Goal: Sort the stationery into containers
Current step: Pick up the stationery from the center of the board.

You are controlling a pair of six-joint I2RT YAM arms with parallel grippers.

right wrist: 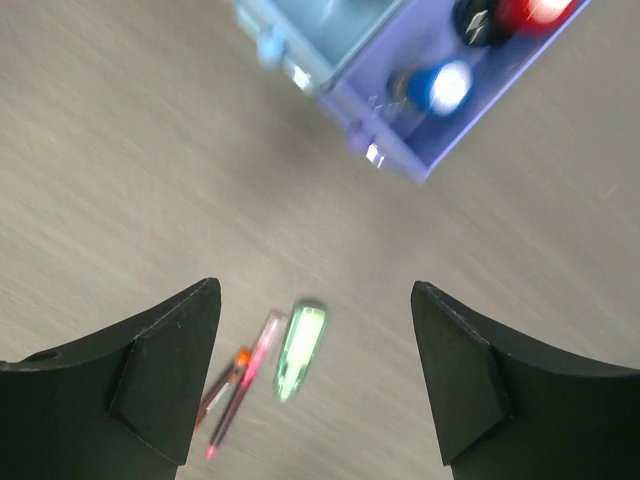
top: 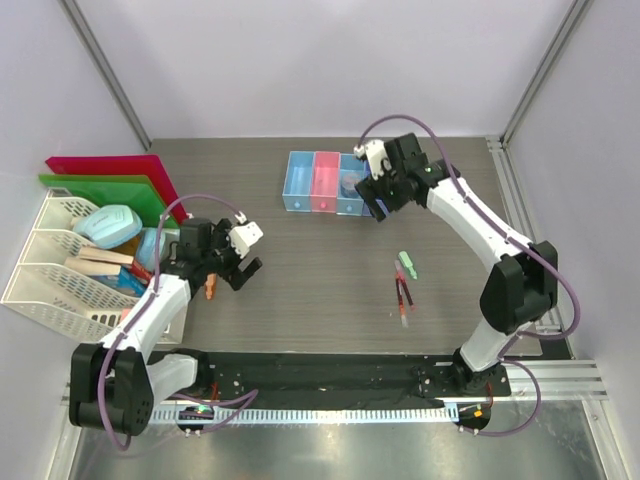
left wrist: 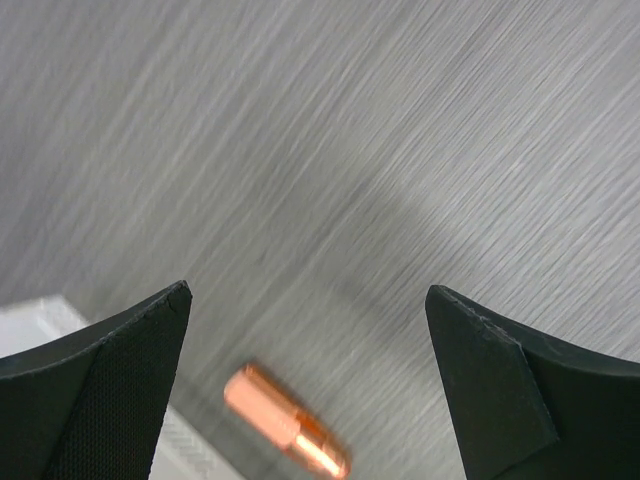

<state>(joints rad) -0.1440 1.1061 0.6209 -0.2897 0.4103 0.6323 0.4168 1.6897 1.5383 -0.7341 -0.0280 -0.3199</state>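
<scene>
Overhead view of a grey table (top: 320, 310) with two white robot arms bolted at its near edge. Every position below is given from the row of containers (top: 313, 183), small joined translucent boxes standing far back near the table's middle.

Nearest, and well to the left of the row, the left gripper (top: 238, 270) hangs low over the table. Its fingers are spread wide with nothing between them. One orange marker (top: 211, 289) lies flat on the table just beside the gripper, on the side away from the row. In the left wrist view it lies under the gap between the fingers. Farther left of the row, a white mesh tray rack (top: 45, 275) crowds the marker's side and reaches the table's left edge.

In front of the row and a little to its right lie thin red-and-black pens (top: 402, 292), close together; two can be counted, though blur makes this unsure. One green marker (top: 407, 264) lies just beside them, on the side toward the row. Bare tabletop lies between these items, the left gripper and the row.

The right gripper (top: 380, 207) hovers over the row's right end, fingers released and empty, and hides the end box from above. Three boxes show there: light blue, pink, light blue. The right wrist view shows the purple box (right wrist: 400, 125), which holds one blue-capped bottle (right wrist: 445, 86) and one red-capped bottle (right wrist: 530, 10).

Far left of the row, one red folder (top: 105, 163) and one green folder (top: 100, 186) sit at the back-left edge.
</scene>
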